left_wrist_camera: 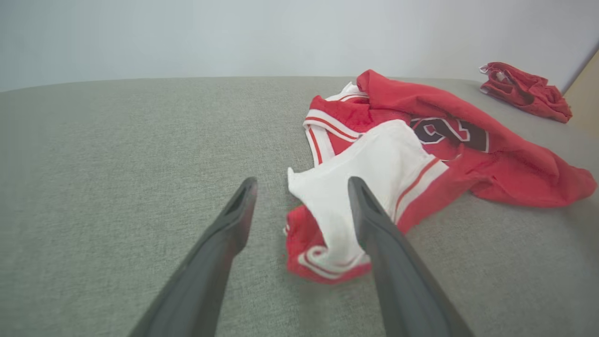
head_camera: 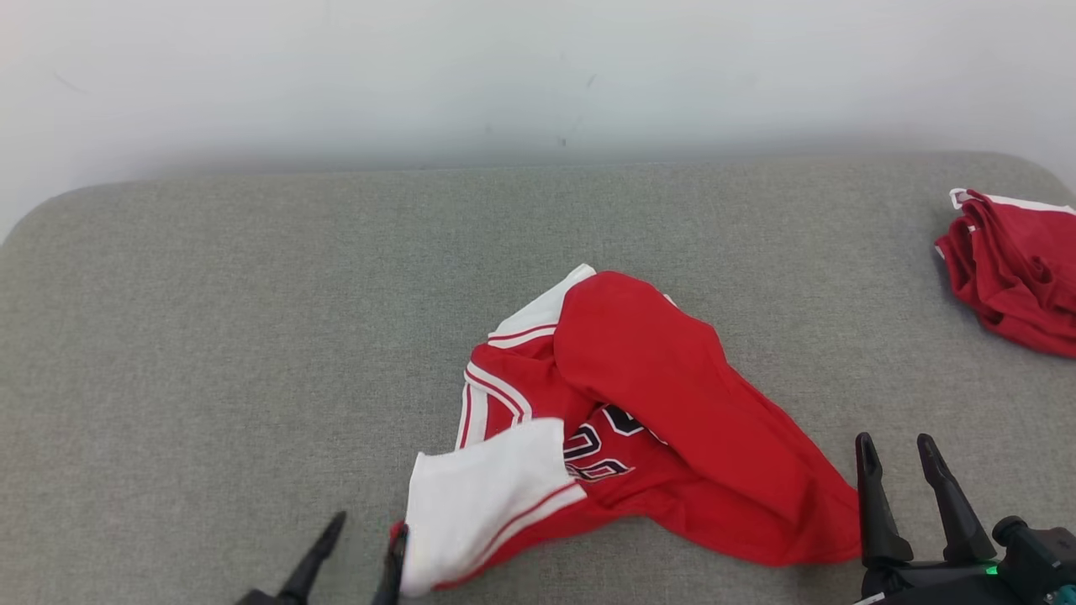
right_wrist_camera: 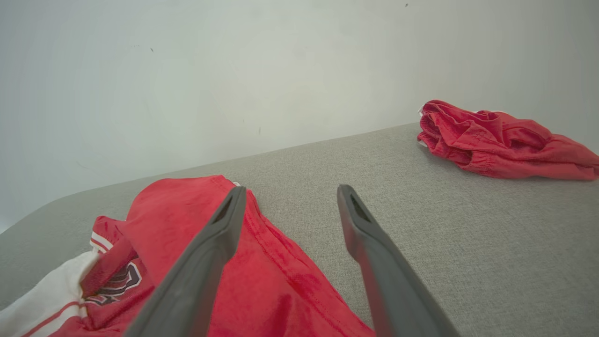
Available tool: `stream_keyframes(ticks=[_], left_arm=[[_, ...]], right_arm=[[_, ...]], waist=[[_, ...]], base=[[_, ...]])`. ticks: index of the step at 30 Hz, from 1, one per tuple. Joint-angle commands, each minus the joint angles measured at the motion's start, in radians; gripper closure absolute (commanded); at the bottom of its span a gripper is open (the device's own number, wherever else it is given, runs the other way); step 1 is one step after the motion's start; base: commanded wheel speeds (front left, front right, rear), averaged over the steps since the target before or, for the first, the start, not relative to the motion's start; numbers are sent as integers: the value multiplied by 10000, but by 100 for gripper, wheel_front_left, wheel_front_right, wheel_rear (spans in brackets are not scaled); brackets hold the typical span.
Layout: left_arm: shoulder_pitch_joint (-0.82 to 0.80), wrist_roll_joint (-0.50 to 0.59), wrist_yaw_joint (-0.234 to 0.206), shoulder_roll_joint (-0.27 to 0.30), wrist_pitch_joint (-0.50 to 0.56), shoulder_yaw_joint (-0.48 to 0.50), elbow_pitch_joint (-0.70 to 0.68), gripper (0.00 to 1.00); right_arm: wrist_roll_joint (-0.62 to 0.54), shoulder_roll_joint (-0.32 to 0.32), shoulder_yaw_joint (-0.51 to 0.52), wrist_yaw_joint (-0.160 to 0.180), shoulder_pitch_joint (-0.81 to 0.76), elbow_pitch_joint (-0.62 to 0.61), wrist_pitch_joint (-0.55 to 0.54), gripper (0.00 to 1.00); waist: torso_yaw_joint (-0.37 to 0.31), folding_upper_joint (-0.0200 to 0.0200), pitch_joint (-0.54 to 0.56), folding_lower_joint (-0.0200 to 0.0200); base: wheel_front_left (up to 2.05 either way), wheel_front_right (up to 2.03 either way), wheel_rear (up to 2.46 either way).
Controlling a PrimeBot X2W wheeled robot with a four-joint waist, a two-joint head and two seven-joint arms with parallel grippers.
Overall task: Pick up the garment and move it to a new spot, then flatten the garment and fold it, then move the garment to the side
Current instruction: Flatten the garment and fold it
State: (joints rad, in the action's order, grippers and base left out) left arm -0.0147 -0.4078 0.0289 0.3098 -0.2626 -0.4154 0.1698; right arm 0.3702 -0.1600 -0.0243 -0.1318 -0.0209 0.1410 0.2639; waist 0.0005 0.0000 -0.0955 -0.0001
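Indoor spot, kind unclear: grey upholstered surface (head_camera: 252, 336), bare white wall (head_camera: 336, 84).

A crumpled red cloth (head_camera: 1013, 269) with white trim lay near the far right corner of the grey fabric-covered counter (head_camera: 210, 336). Behind it stood a pale wall (head_camera: 420, 76) with faint dark marks.

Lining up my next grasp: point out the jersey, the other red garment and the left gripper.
red-and-white jersey (head_camera: 639, 361), head view, on its plain red panel.
crumpled red garment (head_camera: 1017, 277), head view, on its bunched middle.
left gripper (head_camera: 370, 523), head view, midway between its fingers.
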Motion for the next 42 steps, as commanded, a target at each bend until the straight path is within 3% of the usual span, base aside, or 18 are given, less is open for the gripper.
stream_keyframes(ticks=[1,8,14,18,21,32,42], left_arm=[[149,170,87,-108,-28,305,-120,0],[-300,809,596,-308,-29,1784,-471,0],[-1565,1088,841,87,-29,1993,-303,0],[-3033,605,960,495,449,1833,195,0],[-4046,-37,1016,867,1214,1427,613,0],[-6350,-2605,1001,2404,3419,-1671,1704,0],[-7699,-3947,1003,2806,4045,-3677,3276,0]], right_arm=[[-10,-45,6,26,-62,-6,1,0],[33,37,-54,26,30,90,1,0],[81,61,-167,26,217,262,1,0],[165,107,-254,27,462,411,2,0],[218,164,-305,27,658,508,2,0],[367,373,-442,27,1164,809,2,0],[466,437,-638,27,1683,974,1,0]], waist=[[11,0,40,1],[-151,0,-3,1],[-521,0,-217,1],[-978,0,-519,1],[-1330,0,-735,1],[-2360,0,-1406,1],[-2959,0,-2005,1]], base=[[0,0,0],[0,0,0],[0,0,0],[0,0,0],[0,0,0],[0,0,0],[0,0,0]])
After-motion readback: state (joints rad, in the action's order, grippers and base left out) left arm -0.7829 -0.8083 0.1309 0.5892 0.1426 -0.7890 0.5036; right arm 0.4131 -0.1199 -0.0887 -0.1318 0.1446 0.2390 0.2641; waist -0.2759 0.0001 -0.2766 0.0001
